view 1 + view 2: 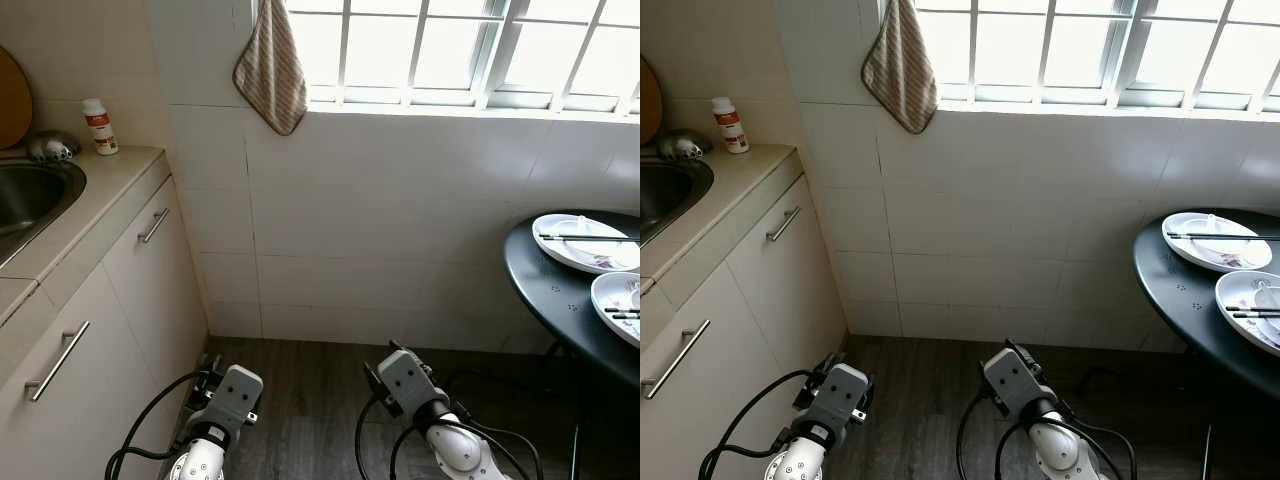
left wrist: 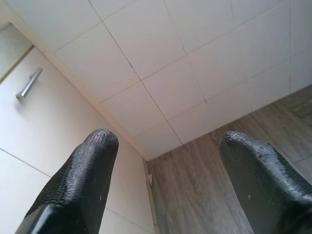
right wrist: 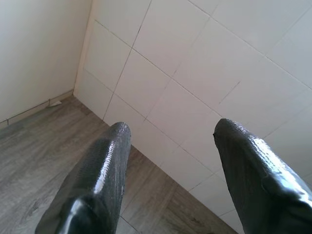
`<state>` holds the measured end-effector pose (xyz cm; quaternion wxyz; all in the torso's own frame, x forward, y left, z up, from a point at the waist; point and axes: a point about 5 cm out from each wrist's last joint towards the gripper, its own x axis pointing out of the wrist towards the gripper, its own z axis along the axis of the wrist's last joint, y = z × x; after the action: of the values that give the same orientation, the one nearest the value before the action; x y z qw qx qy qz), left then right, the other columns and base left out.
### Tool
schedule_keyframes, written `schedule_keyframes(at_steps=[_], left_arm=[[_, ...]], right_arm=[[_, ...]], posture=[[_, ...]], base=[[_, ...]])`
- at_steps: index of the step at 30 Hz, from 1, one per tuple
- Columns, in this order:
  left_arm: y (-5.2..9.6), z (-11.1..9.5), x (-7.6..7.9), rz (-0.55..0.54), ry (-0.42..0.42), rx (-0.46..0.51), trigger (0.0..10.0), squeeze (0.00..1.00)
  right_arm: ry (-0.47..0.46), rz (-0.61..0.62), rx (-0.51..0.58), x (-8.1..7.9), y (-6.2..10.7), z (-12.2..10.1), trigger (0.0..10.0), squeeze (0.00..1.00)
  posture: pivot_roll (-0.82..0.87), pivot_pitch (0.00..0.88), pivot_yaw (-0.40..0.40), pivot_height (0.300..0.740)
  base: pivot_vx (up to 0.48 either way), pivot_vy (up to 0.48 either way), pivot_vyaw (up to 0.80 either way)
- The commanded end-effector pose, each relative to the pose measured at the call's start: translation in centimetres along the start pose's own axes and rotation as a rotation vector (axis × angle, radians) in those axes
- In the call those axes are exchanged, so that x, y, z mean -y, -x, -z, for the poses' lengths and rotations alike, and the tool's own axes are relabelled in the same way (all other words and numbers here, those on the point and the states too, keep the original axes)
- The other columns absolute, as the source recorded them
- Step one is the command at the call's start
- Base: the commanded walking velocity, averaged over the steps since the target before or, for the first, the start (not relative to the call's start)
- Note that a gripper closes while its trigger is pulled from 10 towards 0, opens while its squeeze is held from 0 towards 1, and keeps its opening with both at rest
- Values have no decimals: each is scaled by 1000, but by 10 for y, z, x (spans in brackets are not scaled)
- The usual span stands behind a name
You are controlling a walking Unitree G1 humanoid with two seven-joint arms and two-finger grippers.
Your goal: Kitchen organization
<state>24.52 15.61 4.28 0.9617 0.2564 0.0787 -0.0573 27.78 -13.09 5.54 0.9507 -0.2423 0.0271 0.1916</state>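
Two white plates sit on the round dark table (image 1: 560, 290) at the robot's right: the far plate (image 1: 588, 243) carries dark chopsticks (image 1: 590, 237) laid across it and a printed floral pattern, and the near plate (image 1: 618, 305), cut by the picture's edge, also has chopsticks across it and a purplish printed pattern. On the beige counter (image 1: 100, 185) at the left stands a small white bottle (image 1: 99, 126) with a white cap and an orange-red label whose writing is too small to read; beside it lies a metal scourer (image 1: 48, 148) at the rim of the steel sink (image 1: 30, 195). A striped brown cloth (image 1: 271, 72) hangs at the left edge of the barred window (image 1: 450, 50) on the white tiled wall. Both arms hang low over the grey wood floor (image 1: 310, 400). The left gripper (image 2: 165, 146) has its fingers spread apart, holding nothing, near the cupboard doors (image 1: 150, 270); the right gripper (image 3: 168, 131) is likewise spread and empty, facing the tiles.
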Motion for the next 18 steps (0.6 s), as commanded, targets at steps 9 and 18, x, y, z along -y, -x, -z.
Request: schedule_keyframes(at_steps=[9,18], left_arm=[[-2,-10,-19,-72,203,-5,10000,0],[-2,-15,-25,-78,312,37,10000,0]], right_arm=[[-63,147,-26,20,0,-5,10000,0],[98,273,-51,31,-3,-14,10000,0]], posture=[[23,0,-42,740],[25,0,-43,740]], base=[[0,0,0],[0,0,0]])
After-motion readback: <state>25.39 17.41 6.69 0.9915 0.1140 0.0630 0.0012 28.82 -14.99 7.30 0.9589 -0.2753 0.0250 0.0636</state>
